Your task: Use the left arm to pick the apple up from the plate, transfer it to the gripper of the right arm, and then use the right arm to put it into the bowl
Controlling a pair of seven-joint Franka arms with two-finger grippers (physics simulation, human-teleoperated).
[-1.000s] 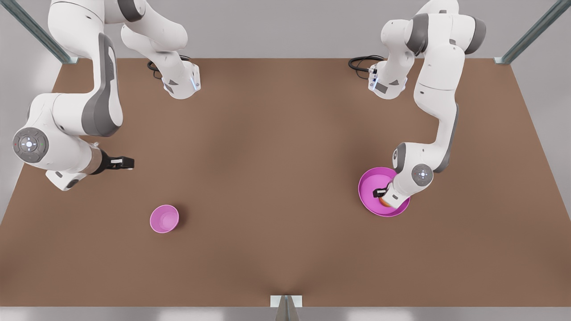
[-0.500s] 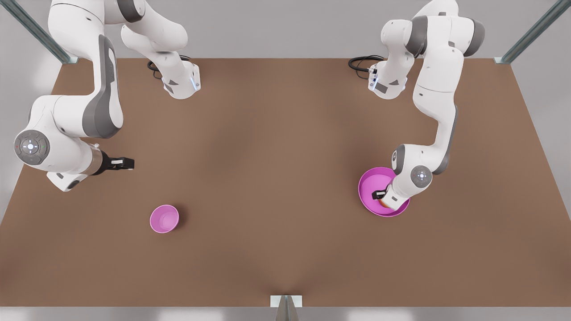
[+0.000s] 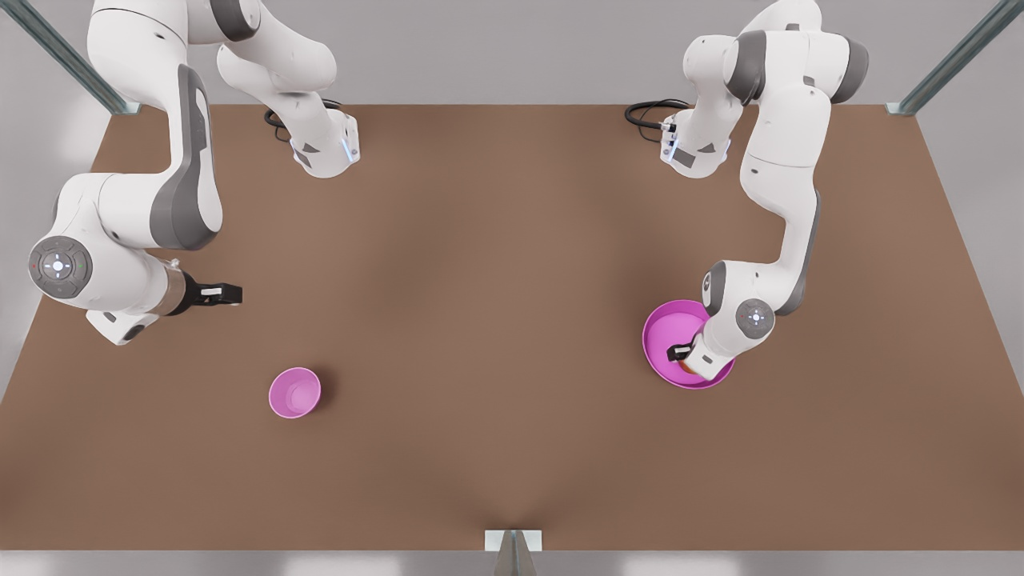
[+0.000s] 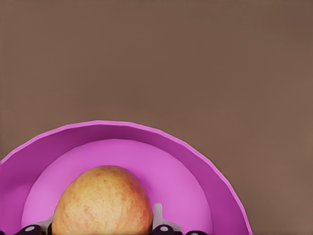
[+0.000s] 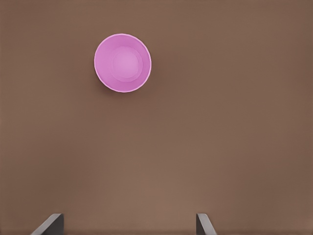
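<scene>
Brown table (image 3: 496, 320) fills the scene, with a grey wall behind it and metal struts at the corners. On the front view's right stands the left arm (image 3: 780, 184); it bends down over the plate (image 3: 668, 324), and its left claw (image 3: 682, 352) is low inside the plate. The apple (image 4: 102, 203) lies on the plate, and in the left wrist view it sits between the two fingers (image 4: 157, 218) of this claw. The fingers are apart, one on each side of the apple and very near to it, but I cannot tell if they press on it already. In the front view only a small orange part of the apple (image 3: 688, 366) shows, under the wrist.

On the front view's left is the right arm (image 3: 136, 208). Its right claw (image 3: 228, 294) hangs over bare table, well apart from the plate, and points toward the middle of the table. In the right wrist view its two fingertips (image 5: 49, 224) stand wide apart with nothing between them. This arm waits.

The bowl (image 3: 294, 393) stands alone on the table, nearer to the right claw than to the plate, on the side of the front edge. The right wrist view looks down into the bowl (image 5: 122, 62).
</scene>
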